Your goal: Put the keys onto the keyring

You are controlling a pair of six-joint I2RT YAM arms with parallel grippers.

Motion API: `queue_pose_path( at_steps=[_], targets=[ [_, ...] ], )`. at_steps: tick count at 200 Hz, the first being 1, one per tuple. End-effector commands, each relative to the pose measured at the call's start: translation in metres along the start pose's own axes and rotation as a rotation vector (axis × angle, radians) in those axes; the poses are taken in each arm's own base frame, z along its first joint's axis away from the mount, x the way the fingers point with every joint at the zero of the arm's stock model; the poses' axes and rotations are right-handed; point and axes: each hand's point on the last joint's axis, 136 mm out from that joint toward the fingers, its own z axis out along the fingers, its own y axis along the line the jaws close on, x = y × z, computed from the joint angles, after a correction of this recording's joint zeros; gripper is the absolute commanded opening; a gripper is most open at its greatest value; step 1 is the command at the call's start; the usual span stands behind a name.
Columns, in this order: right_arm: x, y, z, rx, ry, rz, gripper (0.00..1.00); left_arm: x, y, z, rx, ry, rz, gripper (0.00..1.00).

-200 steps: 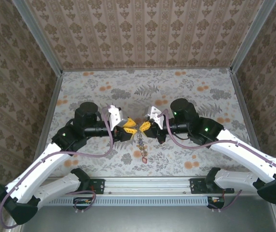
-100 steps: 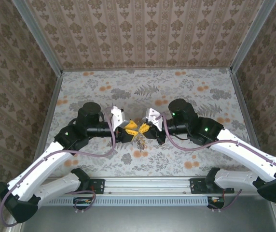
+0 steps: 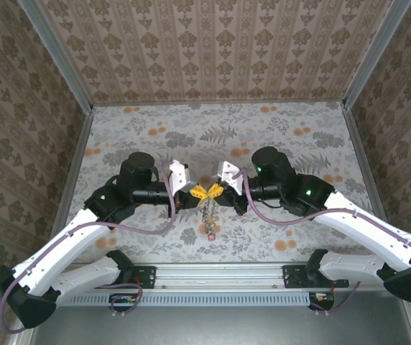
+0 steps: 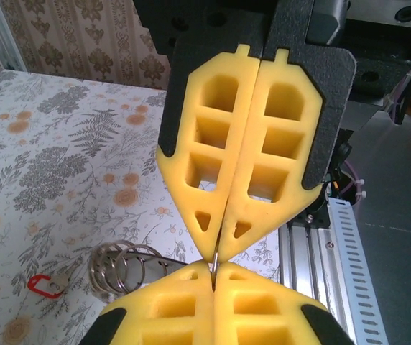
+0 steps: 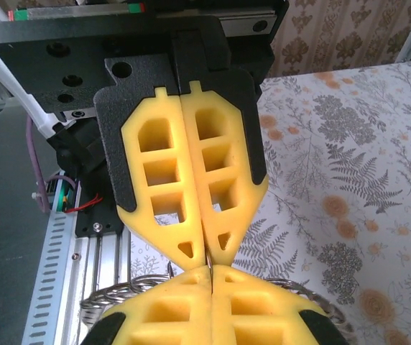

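A wide floral-printed surface [image 3: 277,136] spreads beneath the keyring [image 3: 206,210], a thin dark chain of small loops dangling near the middle of the scene. Two white and black arms reach toward it, the left arm [image 3: 69,241] from the keyring's left and the right arm [image 3: 356,223] from its right. Just above the keyring's top end their yellow-padded tips now meet nose to nose. The right gripper [image 3: 212,192] is pressed together, as it was a second ago, and I judge it is pinching the keyring's top. The left gripper [image 3: 201,192] stood partly spread a moment back, a little further to the keyring's left. It has since slid in and snapped closed. At the keyring's bottom end hangs the red key [image 3: 210,233], seemingly already attached; whether it touches the surface I cannot tell. The blue key I cannot pick out. Smallest of all, a sliver of bright metal [image 4: 213,263] shows where the tips meet above the keyring's coils. Whether it is key blade or ring wire, I cannot say. To my eye, the left side has just taken hold for threading.
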Motion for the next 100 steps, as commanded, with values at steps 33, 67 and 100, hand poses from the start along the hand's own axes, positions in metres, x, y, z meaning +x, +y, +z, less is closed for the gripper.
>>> queue_pose_path(
  at_steps=[33,67,100],
  targets=[
    [-0.028,0.010,-0.020,0.006,-0.150,-0.048,0.29,-0.002,0.001,0.000,-0.014,-0.012,0.040,0.00],
    [-0.016,-0.026,-0.043,0.179,-0.215,0.077,0.70,-0.005,0.005,-0.007,-0.046,-0.037,0.047,0.00],
    [0.010,-0.083,-0.068,0.345,-0.250,0.306,0.77,-0.007,0.005,-0.010,-0.054,-0.063,0.051,0.00]
  ],
)
